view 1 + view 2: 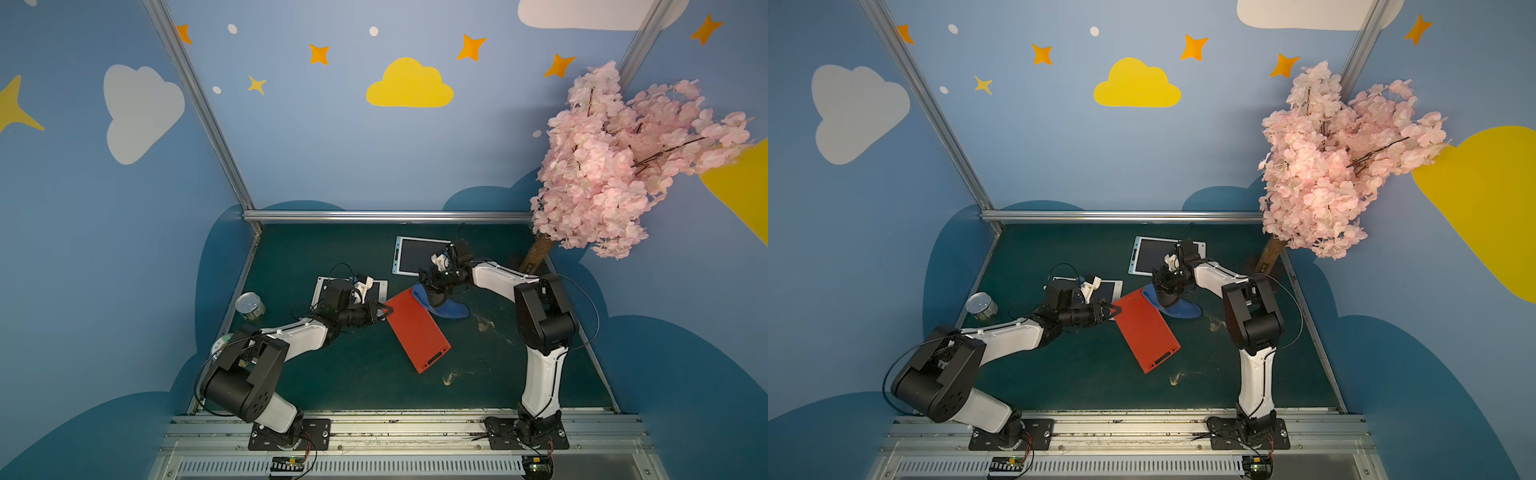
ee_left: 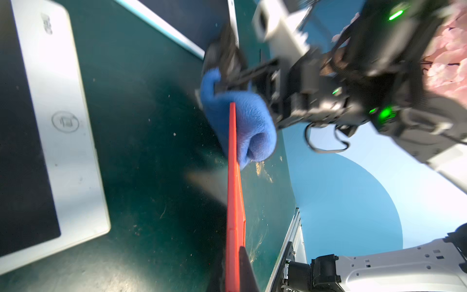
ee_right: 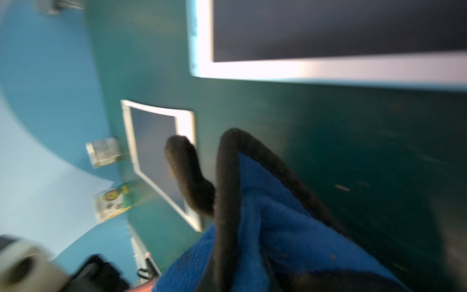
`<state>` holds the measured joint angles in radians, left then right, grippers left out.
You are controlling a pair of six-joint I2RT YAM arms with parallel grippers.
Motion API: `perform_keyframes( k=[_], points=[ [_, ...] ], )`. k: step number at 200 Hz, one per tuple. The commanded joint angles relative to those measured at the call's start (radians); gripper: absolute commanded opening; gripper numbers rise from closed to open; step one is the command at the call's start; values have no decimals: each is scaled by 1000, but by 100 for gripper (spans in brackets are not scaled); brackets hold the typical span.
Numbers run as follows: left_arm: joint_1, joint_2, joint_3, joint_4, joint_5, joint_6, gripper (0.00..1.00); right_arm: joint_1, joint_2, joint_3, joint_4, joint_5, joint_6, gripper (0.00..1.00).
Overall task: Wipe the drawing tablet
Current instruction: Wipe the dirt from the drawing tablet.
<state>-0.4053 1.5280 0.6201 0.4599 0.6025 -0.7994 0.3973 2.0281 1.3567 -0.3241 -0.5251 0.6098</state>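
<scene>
As it is held off the green table [image 1: 353,374], the red drawing tablet [image 1: 417,332] is listed first: a flat red slab, tilted, near the middle of the work area in both top views.

- Left gripper [image 1: 386,311]: jaws pressed together on the tablet's left corner. In the left wrist view the slab [image 2: 233,202] shows edge-on, with a dark finger [image 2: 246,268] flat against it.
- Right gripper [image 1: 430,291]: pinching a blue cloth [image 1: 451,309] at the tablet's far end. In the left wrist view the cloth [image 2: 242,126] drapes over that end and touches both faces. The right wrist view is blurred, showing the cloth [image 3: 278,227] bunched beside a dark finger [image 3: 227,177].
- White-framed tablet [image 1: 380,286]: flat on the table, screen up, partly under the left wrist.
- Pale-blue-framed tablet [image 1: 415,253]: flat on the table towards the back wall, behind the right gripper.
- Tin can [image 1: 250,306]: upright, at the left edge of the table, well apart from the red tablet.
- Pink blossom tree [image 1: 615,166]: at the back right corner.
</scene>
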Motion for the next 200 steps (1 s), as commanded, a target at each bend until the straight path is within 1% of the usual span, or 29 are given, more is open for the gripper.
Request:
perform_keyframes(
  k=[1, 15, 35, 67, 79, 92, 108, 117, 128, 140, 152, 156, 162, 169, 179, 186, 195, 200],
  points=[
    [8, -26, 15, 53, -25, 41, 3, -8, -109, -16, -84, 21, -57, 0],
    [8, -27, 15, 51, -28, 44, 3, -23, -181, -25, -115, 17, -77, 0],
    [9, -29, 11, 66, -21, 45, 3, -51, -328, -30, -199, 33, -117, 0],
    [8, -60, -35, 208, 19, 21, 3, -130, -609, -33, -361, 113, -176, 0],
    [7, -86, -59, 258, 25, 17, 3, -163, -715, -46, -409, 186, -161, 0],
    [2, -123, -72, 282, 20, 31, 3, -191, -840, -94, -434, 312, -152, 0],
    [-18, -179, -69, 269, -17, 54, 3, -216, -1002, -180, -408, 436, -170, 0],
    [-38, -215, -37, 218, -46, 82, 3, -230, -1078, -213, -417, 490, -169, 0],
    [-74, -259, 34, 90, -93, 162, 3, -242, -1144, -235, -440, 528, -177, 0],
    [-124, -299, 125, -76, -188, 282, 3, -249, -1186, -244, -482, 561, -190, 0],
    [-163, -320, 205, -194, -314, 362, 3, -252, -1220, -263, -506, 577, -196, 0],
    [-173, -323, 227, -220, -357, 394, 3, -253, -1231, -272, -511, 581, -196, 0],
    [-193, -321, 263, -254, -458, 444, 3, -254, -1248, -290, -512, 585, -194, 0],
    [-207, -313, 303, -274, -517, 518, 3, -254, -1265, -311, -511, 587, -187, 0],
    [-212, -288, 350, -276, -530, 644, 3, -257, -1286, -342, -503, 577, -177, 0],
    [-212, -266, 377, -266, -504, 751, 3, -256, -1299, -361, -499, 562, -172, 0],
    [-214, -239, 401, -260, -439, 936, 3, -256, -1321, -385, -495, 546, -162, 0],
    [-215, -227, 412, -262, -425, 1031, 3, -257, -1332, -399, -490, 537, -158, 0]
  ],
)
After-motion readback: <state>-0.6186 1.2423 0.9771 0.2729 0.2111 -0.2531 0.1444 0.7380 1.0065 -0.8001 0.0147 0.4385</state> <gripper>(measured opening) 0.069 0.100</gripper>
